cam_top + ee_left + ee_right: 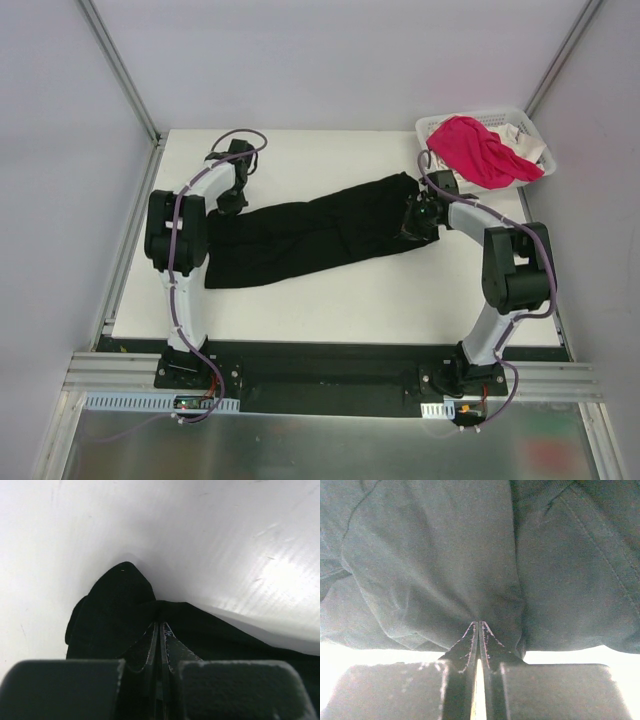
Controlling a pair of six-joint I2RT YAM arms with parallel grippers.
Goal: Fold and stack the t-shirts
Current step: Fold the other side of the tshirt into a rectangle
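The black t-shirt (pixel 310 235) lies on the white table (pixel 350 310), drawn out into a long band that runs from just beside the white lattice basket (pixel 523 115) diagonally away from it. The left gripper (pixel 232 205) is clamped on the end of the band farthest from the basket. The right gripper (pixel 415 218) is clamped on the end nearest the basket. Only the top view shows both ends at once, and the pink t-shirt (pixel 480 150) heaped in the basket over a white t-shirt (pixel 530 152). There the arms cover the pinch points. The left wrist view supplies the first one: its fingers (pixel 150 645) meet with a fold of black cloth between them, and a rounded flap lies on the table beyond. The right wrist view supplies the second: its fingers (pixel 465 645) are pressed together on a gathered fold, with seam stitching visible. The cloth fills the upper two thirds of that frame and looks grey under glare. Whether either pinched end is lifted off the table cannot be told. The white t-shirt is mostly hidden under the pink one.
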